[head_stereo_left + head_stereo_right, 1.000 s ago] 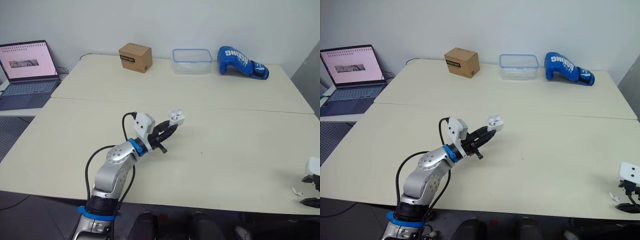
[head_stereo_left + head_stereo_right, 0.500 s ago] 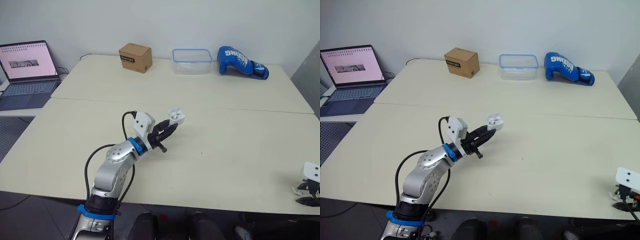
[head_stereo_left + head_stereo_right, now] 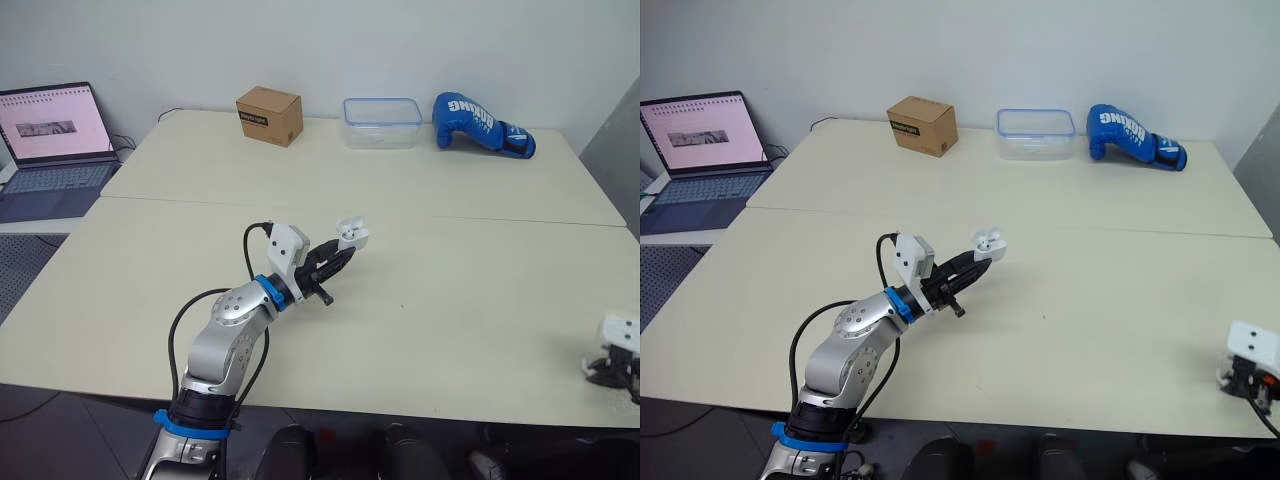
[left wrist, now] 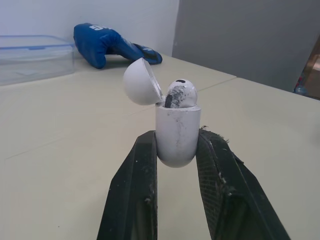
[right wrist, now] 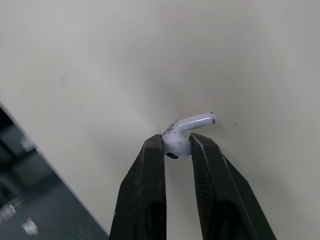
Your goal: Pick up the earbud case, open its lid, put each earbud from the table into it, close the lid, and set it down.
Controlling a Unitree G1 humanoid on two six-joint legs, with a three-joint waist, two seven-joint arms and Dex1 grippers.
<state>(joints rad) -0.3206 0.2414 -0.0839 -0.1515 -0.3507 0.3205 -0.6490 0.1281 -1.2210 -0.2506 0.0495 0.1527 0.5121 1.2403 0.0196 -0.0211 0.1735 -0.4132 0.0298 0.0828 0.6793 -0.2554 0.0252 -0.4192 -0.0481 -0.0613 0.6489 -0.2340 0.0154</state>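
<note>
My left gripper (image 3: pixel 345 250) is shut on the white earbud case (image 4: pixel 177 134), held upright above the middle of the table. The case's lid (image 4: pixel 140 83) is swung open and one earbud (image 4: pixel 181 93) sits inside. At the table's front right edge my right gripper (image 5: pixel 176 146) is shut on the second white earbud (image 5: pixel 186 131); its two black fingers pinch the bud's head while the stem sticks out to one side, just over the table top. In the head views the same right gripper (image 3: pixel 612 372) sits at the far right.
Along the back of the table (image 3: pixel 420 310) stand a brown cardboard box (image 3: pixel 269 115), a clear plastic container (image 3: pixel 382 122) and a blue boxing glove (image 3: pixel 480 124). An open laptop (image 3: pixel 50 135) sits on a side table at the left. The table's front edge runs right beside my right gripper.
My right gripper has closed onto the loose earbud at the table's front right edge. The left arm with the case has stayed put.
</note>
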